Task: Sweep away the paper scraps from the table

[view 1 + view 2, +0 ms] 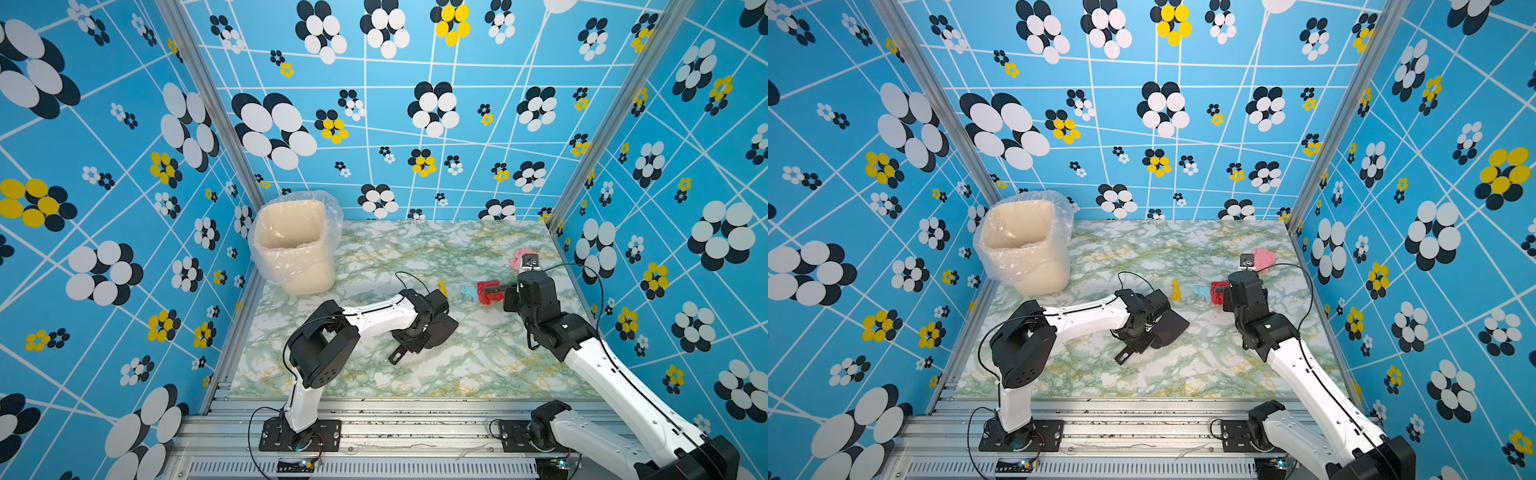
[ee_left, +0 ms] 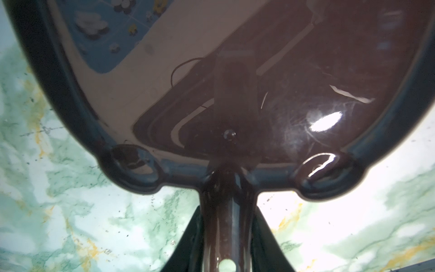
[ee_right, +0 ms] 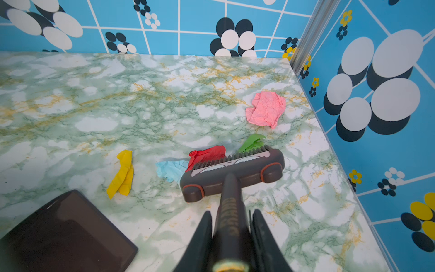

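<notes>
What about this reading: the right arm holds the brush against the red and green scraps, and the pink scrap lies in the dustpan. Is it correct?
No: the pink scrap lies on the table, apart from the dustpan, as the right wrist view shows. The rest is correct.

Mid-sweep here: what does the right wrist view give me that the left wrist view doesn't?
Only the right wrist view: the brush in the shut right claw, with the red scrap and green scrap at its bristles, the light blue scrap beside it, and the yellow scrap and pink scrap apart. Only the left wrist view: the left claw shut on the handle of the dustpan, with its rear rim close up. Both: the dustpan and the marbled table.
</notes>
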You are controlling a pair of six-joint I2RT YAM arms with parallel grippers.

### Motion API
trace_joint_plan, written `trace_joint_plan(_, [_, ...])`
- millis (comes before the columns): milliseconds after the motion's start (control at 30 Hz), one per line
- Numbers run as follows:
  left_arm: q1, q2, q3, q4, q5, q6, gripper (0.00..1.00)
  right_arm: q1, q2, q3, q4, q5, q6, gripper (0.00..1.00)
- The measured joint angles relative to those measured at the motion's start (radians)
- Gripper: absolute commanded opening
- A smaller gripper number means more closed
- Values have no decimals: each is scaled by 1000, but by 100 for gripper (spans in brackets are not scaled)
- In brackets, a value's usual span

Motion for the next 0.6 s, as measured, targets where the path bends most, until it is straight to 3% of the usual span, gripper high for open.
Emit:
trace_joint_plan(300, [0,0,0,10,0,0,0,0,53,7,2,-172,-2,0])
trace_joint_plan(600, [0,2,0,10,0,0,0,0,49,23,0,-445,8,0])
